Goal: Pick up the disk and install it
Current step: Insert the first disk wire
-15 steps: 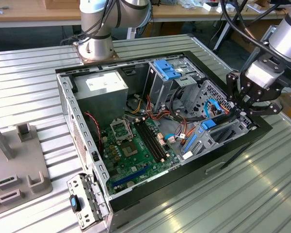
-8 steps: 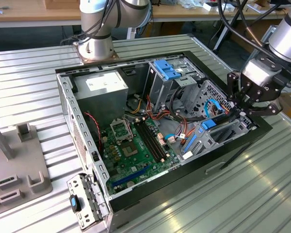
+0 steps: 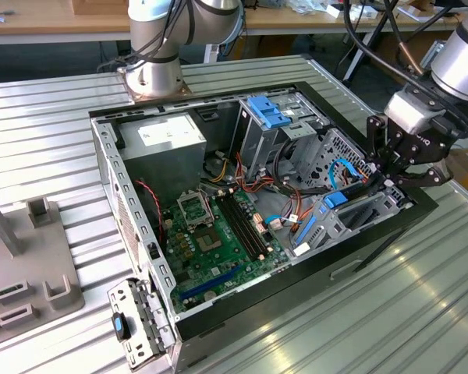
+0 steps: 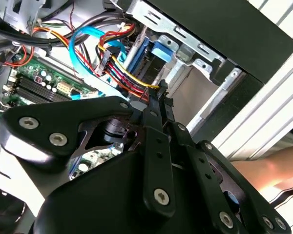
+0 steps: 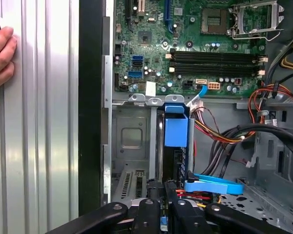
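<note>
The disk is sitting upright in the case's drive bay, blue tab facing the motherboard. The gripper is hanging right over it, and a hand is resting on the ribbed worktop.

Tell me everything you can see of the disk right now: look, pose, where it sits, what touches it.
The disk stands on edge in a bay of the metal drive cage at the open computer case's corner, beside the motherboard. In the first wrist view it shows as a dark, narrow slab with a blue end tab at the motherboard end. Cage walls flank it. The gripper hangs right at its other end; contact there is hidden. The exterior view shows its blue tab under the gripper.
</note>
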Robot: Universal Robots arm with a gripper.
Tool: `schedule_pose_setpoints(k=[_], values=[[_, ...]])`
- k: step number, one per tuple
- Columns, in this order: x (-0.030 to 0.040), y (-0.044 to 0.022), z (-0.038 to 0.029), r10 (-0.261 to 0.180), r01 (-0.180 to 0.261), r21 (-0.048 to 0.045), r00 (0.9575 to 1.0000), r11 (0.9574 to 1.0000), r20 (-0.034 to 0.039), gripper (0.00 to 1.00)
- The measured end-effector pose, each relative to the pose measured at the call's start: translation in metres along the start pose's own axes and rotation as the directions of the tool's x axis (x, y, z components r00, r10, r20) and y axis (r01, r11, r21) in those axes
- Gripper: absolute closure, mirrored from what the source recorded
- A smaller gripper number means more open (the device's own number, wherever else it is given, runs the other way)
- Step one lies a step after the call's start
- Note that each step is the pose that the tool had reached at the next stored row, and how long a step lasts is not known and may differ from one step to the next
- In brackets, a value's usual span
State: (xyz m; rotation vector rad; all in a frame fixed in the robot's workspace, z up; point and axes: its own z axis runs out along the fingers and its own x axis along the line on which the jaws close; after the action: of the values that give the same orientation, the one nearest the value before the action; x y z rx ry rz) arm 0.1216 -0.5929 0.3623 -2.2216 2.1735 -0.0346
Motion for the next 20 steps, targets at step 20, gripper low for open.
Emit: schedule_pose_setpoints(k=[20], values=[[-0.0126,-0.005,0.0085,0.081,-0.081,-0.0564,0.9967,0.9951,-0.0102,0.84]])
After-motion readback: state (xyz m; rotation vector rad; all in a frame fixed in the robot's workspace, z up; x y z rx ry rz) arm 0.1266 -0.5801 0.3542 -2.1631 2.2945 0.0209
